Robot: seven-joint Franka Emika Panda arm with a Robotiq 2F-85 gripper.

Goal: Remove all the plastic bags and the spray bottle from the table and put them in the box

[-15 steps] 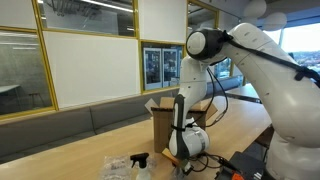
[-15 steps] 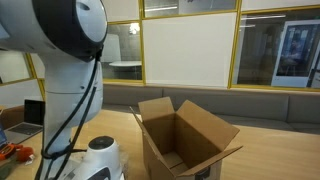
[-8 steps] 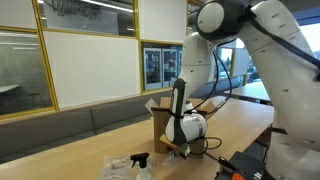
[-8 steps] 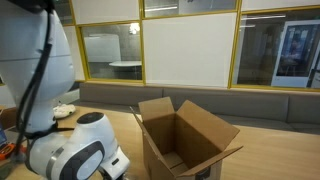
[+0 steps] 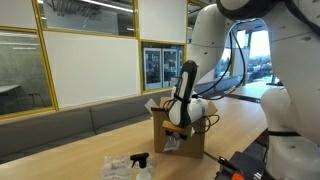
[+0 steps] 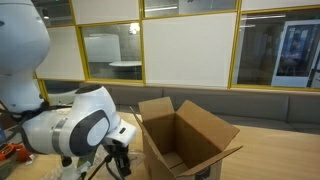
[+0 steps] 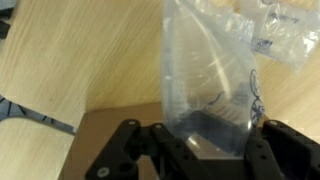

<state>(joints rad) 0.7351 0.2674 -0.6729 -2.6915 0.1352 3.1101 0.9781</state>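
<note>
Since the earlier frame, the arm (image 5: 215,40) has lifted off the worktop (image 5: 80,160) and swung toward the box (image 6: 190,135). The gripper (image 7: 200,148) is clamped on one plastic bag (image 7: 205,70), which hangs just beside the box.

Step in hand: carry. The next move likely requires clearing the raised flap (image 6: 150,110), centring over the opening, then releasing.

The other bags (image 5: 118,167) and spray bottle (image 5: 142,163) lie on the worktop, apart from the box.

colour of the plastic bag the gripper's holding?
Clear and see-through; the plastic bag shows best in the wrist view.
</note>
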